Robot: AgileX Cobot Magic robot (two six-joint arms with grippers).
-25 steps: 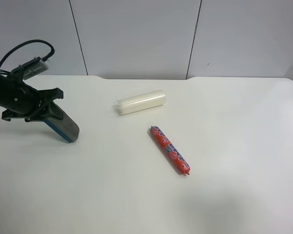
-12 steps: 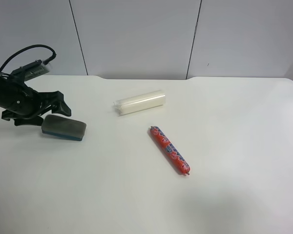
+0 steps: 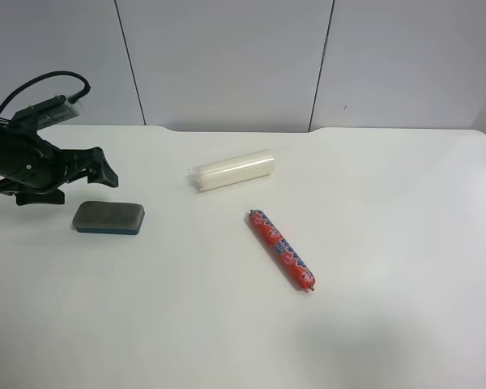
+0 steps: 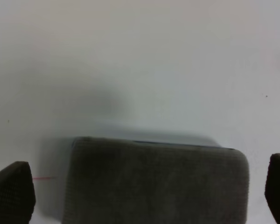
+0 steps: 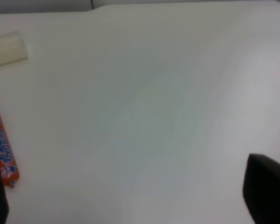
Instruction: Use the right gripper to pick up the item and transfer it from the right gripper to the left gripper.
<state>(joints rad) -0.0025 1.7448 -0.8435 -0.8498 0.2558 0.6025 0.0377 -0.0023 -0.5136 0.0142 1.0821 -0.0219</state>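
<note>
Eraser [image 3: 108, 217] lies flat on table, left gripper [image 3: 85, 172] spread empty above it (right gripper [image 5: 140, 196] also wide, empty); handover appears finished.

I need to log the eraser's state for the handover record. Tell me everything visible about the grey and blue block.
The item is a small rounded-rectangular block with a dark grey felt-like top and a thin blue base. It lies flat on the white table, felt side up, long side roughly across the exterior high view. Nothing grips it: the left gripper sits just behind it with its jaws open and apart from it. In the left wrist view the item fills the space between the jaws, untouched.
</note>
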